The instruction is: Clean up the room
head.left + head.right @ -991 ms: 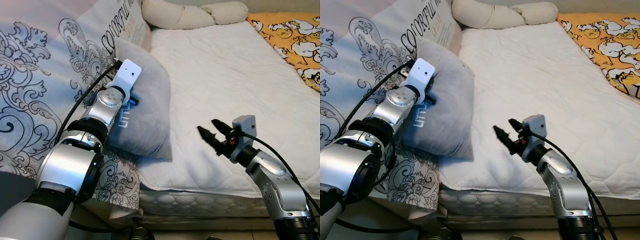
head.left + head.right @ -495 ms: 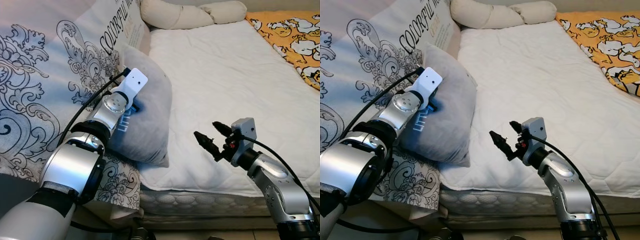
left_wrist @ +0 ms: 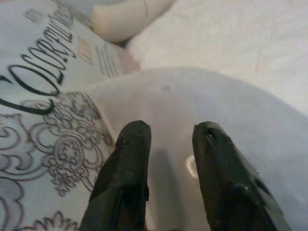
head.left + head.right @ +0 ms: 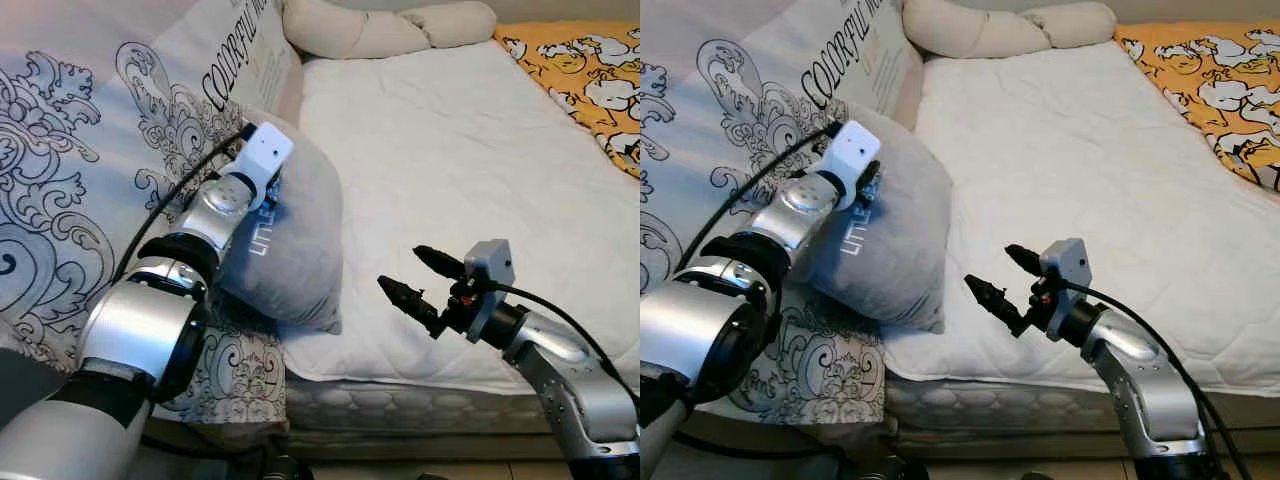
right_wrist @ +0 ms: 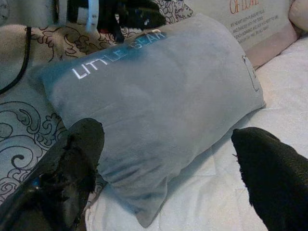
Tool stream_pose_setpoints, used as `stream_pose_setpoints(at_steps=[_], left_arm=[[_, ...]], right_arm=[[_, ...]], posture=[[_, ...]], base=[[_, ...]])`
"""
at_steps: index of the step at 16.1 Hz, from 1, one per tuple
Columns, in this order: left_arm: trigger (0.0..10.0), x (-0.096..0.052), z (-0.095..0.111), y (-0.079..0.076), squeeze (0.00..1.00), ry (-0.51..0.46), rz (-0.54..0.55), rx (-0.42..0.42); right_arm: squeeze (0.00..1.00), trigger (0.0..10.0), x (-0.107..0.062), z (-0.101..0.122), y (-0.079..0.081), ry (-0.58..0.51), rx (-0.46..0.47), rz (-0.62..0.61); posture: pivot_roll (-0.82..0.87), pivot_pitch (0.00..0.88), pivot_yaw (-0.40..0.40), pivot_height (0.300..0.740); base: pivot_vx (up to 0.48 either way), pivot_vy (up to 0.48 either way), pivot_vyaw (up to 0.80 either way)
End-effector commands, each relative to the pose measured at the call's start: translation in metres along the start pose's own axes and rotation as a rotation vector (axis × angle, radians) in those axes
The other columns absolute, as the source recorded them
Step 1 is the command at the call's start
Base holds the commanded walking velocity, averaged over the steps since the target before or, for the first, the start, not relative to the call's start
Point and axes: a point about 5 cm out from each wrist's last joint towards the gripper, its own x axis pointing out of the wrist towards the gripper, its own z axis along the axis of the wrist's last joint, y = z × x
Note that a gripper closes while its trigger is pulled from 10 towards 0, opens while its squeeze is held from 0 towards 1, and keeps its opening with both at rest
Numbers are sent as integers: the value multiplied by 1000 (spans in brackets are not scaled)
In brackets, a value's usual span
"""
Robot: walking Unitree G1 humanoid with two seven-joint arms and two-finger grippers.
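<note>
Grey pillow (image 4: 295,240) stands at the mattress (image 4: 470,150) edge, not held by the left gripper (image 3: 168,159); right gripper (image 4: 412,277), fingers spread and empty, seemingly approaches to help lift.

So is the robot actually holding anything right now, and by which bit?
No, the left gripper is by the grey pillow, its fingers apart and empty. The right gripper is open over the mattress, holding nothing.
</note>
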Motion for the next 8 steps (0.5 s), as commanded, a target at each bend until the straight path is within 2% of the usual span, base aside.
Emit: stream_pose_setpoints(at_steps=[1,2,3,4,5,6,8], left_arm=[[10000,-1,10,11,1000,-73,5,-52],[10000,-2,13,10,1000,-115,-20,-110],[10000,-6,18,6,1000,-226,-59,-225],[10000,-9,18,2,1000,-282,-70,-262],[10000,-13,16,-3,1000,-310,-74,-292],[10000,-23,8,-15,1000,-336,-52,-355],[10000,-43,-9,-32,1000,-321,24,-428]], right_arm=[[1000,10000,-2,1,-1,-7,-16,-17],[1000,10000,-2,1,-4,-13,-11,-49],[1000,10000,0,2,-12,-25,-12,-155],[1000,10000,2,3,-16,-42,-4,-215],[1000,10000,5,5,-20,-64,-4,-275],[1000,10000,8,9,-22,-99,1,-350],[1000,10000,13,13,-24,-142,27,-463]], posture=[[-98,0,149,740],[-90,0,141,740],[-80,0,130,740],[-72,0,119,740],[-68,0,114,740],[-58,0,99,740],[-36,0,67,740]], base=[[0,0,0],[0,0,0],[0,0,0],[0,0,0],[0,-274,0],[0,-480,0],[0,-480,0]])
